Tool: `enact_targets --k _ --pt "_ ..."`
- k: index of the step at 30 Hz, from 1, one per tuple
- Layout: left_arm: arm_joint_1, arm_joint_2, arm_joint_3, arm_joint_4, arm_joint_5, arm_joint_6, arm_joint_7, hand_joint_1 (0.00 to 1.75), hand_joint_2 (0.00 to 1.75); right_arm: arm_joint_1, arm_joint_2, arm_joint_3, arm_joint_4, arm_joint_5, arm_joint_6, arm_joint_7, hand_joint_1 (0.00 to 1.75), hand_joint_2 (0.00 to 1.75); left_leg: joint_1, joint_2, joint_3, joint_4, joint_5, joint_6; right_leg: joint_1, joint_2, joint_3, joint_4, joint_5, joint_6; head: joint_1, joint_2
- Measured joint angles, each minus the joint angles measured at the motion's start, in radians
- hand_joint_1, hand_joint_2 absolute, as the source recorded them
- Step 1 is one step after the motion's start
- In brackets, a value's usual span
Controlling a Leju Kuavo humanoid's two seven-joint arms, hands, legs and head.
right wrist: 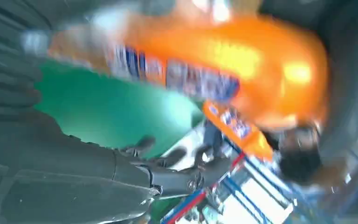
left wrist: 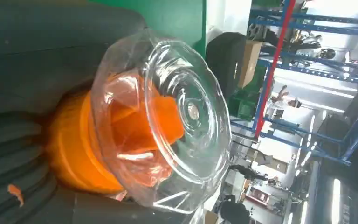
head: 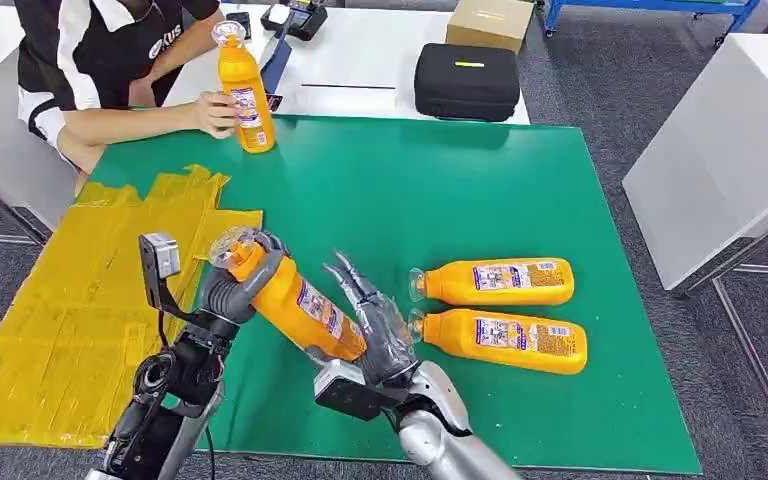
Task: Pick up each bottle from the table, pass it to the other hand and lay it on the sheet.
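My left hand [head: 232, 290] grips an orange bottle [head: 305, 310] just below its clear cap and holds it tilted above the green mat [head: 380, 200]. The left wrist view shows that clear cap [left wrist: 168, 116] close up, with my left hand [left wrist: 23, 154] wrapped around the neck. My right hand [head: 375, 330] stands by the bottle's base with its fingers spread and nothing held. In the blurred right wrist view the bottle [right wrist: 242, 65] lies across, apart from my right hand [right wrist: 98, 172]. Two more orange bottles [head: 500, 282] [head: 505, 340] lie side by side on the mat. The crumpled yellow sheet [head: 70, 310] lies at the left.
A person at the far left holds another orange bottle [head: 243, 95] upright on the mat's far edge. Behind the mat, a white table carries a black case [head: 467, 80] and a cardboard box [head: 490, 20]. Another white table [head: 730, 150] stands at the right.
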Motion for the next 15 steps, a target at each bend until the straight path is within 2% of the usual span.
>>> enact_targets --k 4,9,12,15 --pt "-0.001 0.003 0.002 0.000 -0.030 0.036 -0.013 1.75 1.75 0.017 -0.002 -0.022 -0.056 -0.030 -0.033 -0.023 0.00 1.75 0.000 0.000 0.000 0.000 0.000 0.000 0.000 0.000 0.000 0.000 0.000 0.000 0.000 0.000" --pt "-0.002 0.006 0.016 -0.021 -0.234 0.288 -0.050 1.75 1.75 0.065 -0.008 -0.081 -0.195 -0.199 -0.050 -0.090 0.00 1.75 0.000 0.000 0.000 0.000 0.000 0.000 0.000 0.000 0.000 0.000 0.000 0.000 0.000 0.000" --pt "-0.002 0.011 0.025 -0.038 -0.434 0.504 -0.093 1.75 1.75 0.083 -0.016 -0.102 -0.273 -0.279 -0.033 -0.103 0.00 1.75 0.000 0.000 0.000 0.000 0.000 0.000 0.000 0.000 0.000 0.000 0.000 0.000 0.000 0.000" --pt "-0.002 0.019 0.031 -0.047 -0.486 0.554 -0.102 1.75 1.75 0.095 -0.019 -0.115 -0.324 -0.300 -0.024 -0.105 0.00 1.75 0.000 0.000 0.000 0.000 0.000 0.000 0.000 -0.001 0.000 0.000 0.000 0.000 0.000 0.000"
